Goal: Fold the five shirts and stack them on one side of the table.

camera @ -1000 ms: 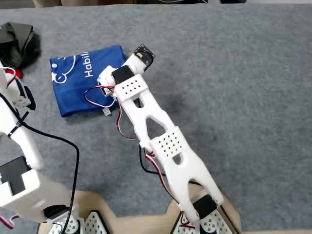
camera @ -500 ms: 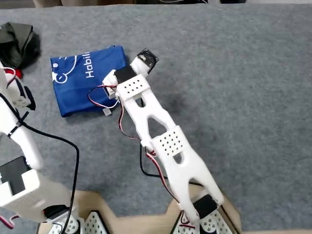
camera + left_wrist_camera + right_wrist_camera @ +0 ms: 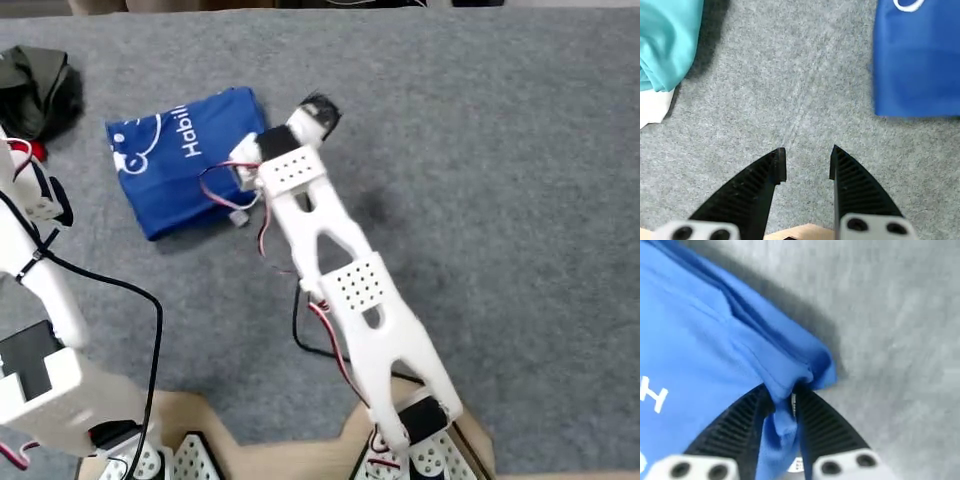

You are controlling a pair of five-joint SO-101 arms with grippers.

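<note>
On the grey table's (image 3: 480,150) left side, the folded blue shirt (image 3: 185,165) has slid and turned slightly rightward along with the right arm. The left gripper (image 3: 807,162) hovers narrowly parted and empty, between a teal shirt (image 3: 665,45) and the blue one. The right gripper (image 3: 785,400) pinches the blue shirt's edge.

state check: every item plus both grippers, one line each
blue shirt: folded, one edge pinched
right gripper: shut on blue shirt
left gripper: open, empty
teal shirt: partly in view, fold unclear
dark garment: crumpled, unfolded
</note>
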